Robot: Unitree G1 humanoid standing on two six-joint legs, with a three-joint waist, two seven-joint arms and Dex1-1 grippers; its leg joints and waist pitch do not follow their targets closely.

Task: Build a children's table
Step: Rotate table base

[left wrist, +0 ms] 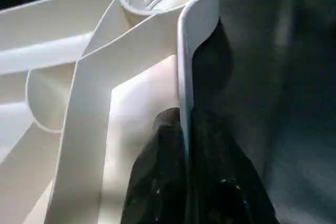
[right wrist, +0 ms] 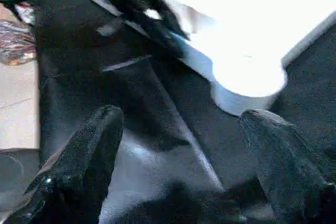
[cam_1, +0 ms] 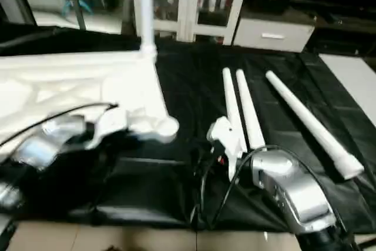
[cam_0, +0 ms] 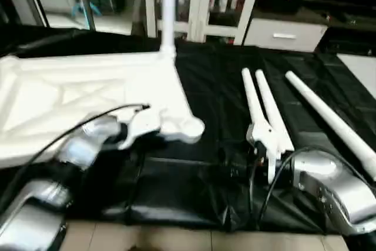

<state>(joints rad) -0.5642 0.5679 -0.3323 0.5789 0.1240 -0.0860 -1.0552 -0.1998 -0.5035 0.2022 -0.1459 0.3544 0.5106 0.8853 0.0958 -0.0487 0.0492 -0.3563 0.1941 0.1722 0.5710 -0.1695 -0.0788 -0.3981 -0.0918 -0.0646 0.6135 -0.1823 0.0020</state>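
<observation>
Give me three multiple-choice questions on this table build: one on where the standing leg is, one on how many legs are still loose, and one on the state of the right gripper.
1. Where does the upright leg stand?
A. In the far corner socket of the tabletop
B. In the tabletop's near corner socket
C. On the floor beside the mat

2. How many loose legs lie on the black mat?
A. One
B. Two
C. Three

3. What is the state of the right gripper?
A. Shut on a leg
B. Open, with nothing between its fingers
C. Shut on the tabletop's rim

Answers:
1 A: the leg rises from the tabletop's far corner.
2 C: two tubes lie side by side, with a third to their right.
3 B: the right wrist view shows its two fingers spread apart over the mat.
</observation>
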